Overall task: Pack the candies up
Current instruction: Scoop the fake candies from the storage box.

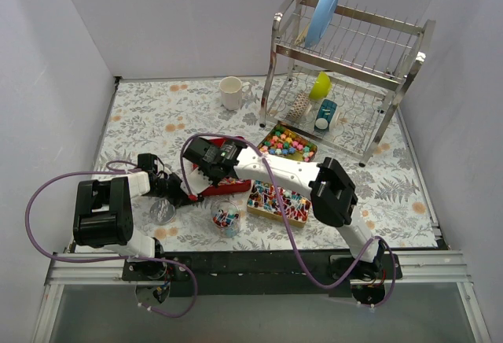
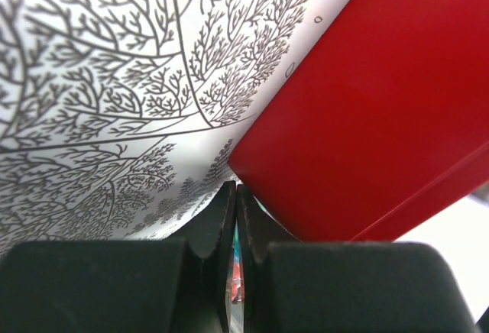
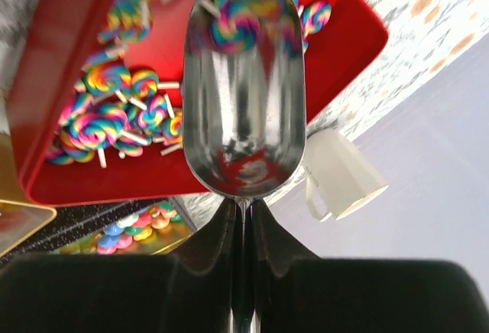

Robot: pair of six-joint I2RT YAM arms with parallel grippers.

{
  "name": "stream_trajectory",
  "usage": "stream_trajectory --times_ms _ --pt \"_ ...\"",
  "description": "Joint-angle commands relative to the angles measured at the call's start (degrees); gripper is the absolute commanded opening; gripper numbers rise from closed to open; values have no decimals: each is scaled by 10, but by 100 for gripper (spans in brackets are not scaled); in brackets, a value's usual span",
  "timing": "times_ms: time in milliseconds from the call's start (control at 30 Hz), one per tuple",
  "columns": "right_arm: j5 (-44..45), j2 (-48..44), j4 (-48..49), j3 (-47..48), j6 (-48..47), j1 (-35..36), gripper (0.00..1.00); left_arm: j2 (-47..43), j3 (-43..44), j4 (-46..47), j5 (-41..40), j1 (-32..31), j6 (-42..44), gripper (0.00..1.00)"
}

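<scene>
Both were closed: left fingers beside the red tray, right fingers on a scoop; scooping lollipops was judged next.

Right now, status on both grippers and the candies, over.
Right gripper shut on scoop, one lollipop at its tip, over the red tray. Left gripper shut at the tray's corner. Nothing seen blocking the scoop.
</scene>
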Motion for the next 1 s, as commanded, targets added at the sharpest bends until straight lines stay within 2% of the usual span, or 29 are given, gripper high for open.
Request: stream_trajectory --times_ms 0,267,700,967 --pt "31 -15 -47 15 -162 -34 1 5 16 15 20 -2 8 0" --pt "29 -4 -59 2 -148 -76 1 2 16 19 19 -3 9 0" --pt "-13 -13 -19 -85 -144 -53 1 1 11 21 5 -2 1 0" --pt "-10 -22 -26 -55 -134 -55 1 -3 8 20 0 -2 3 0"
